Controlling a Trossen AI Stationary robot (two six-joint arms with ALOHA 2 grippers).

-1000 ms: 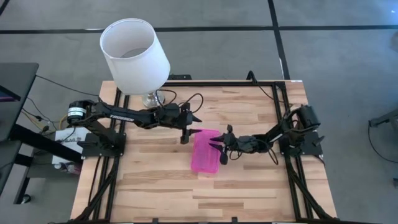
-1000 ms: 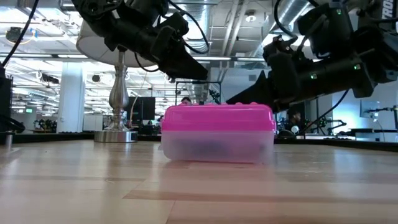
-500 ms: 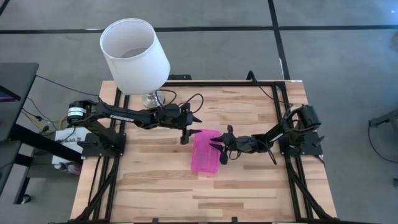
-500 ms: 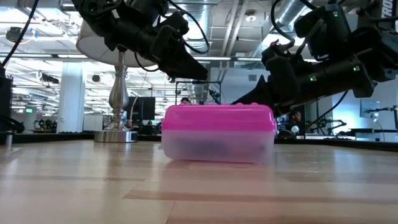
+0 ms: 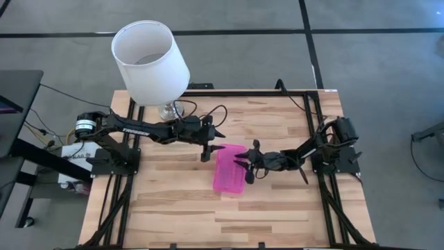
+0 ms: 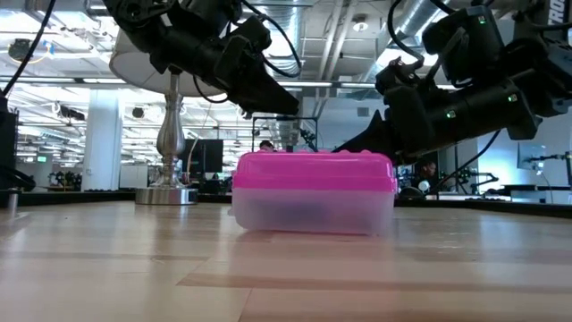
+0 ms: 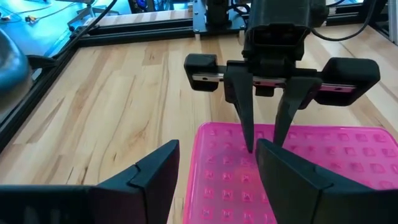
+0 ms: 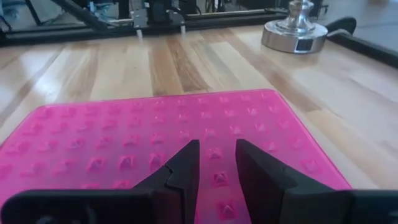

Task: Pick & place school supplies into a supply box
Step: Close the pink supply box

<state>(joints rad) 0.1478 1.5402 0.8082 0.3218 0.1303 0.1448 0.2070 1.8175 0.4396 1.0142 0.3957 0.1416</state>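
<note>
The supply box (image 5: 230, 170), a clear base under a shut pink lid (image 6: 313, 170), rests flat on its base at the middle of the wooden table. Through the clear base only a dim shadow shows; no school supplies can be made out. My left gripper (image 5: 214, 142) hangs open above the box's far left corner, holding nothing (image 7: 217, 149). My right gripper (image 5: 239, 164) reaches in from the right over the lid, fingers slanting down with a narrow empty gap between them (image 8: 217, 149). My right gripper's fingertips (image 7: 252, 146) stand at the lid's top face (image 7: 236, 155), near the box's far end, slanting down from the table's right. Whether they touch the lid or hover just above it, I cannot tell.
A table lamp with a white shade (image 5: 149, 59) stands on its metal base (image 5: 168, 110) at the table's far left, close behind my left arm. Black frame rails (image 5: 326, 201) run along the table's left and right edges. Bare wood (image 5: 208, 215) lies in front of the box.
My right gripper has tipped a little, its fingertips sinking slightly toward the lid. The box has not moved.
</note>
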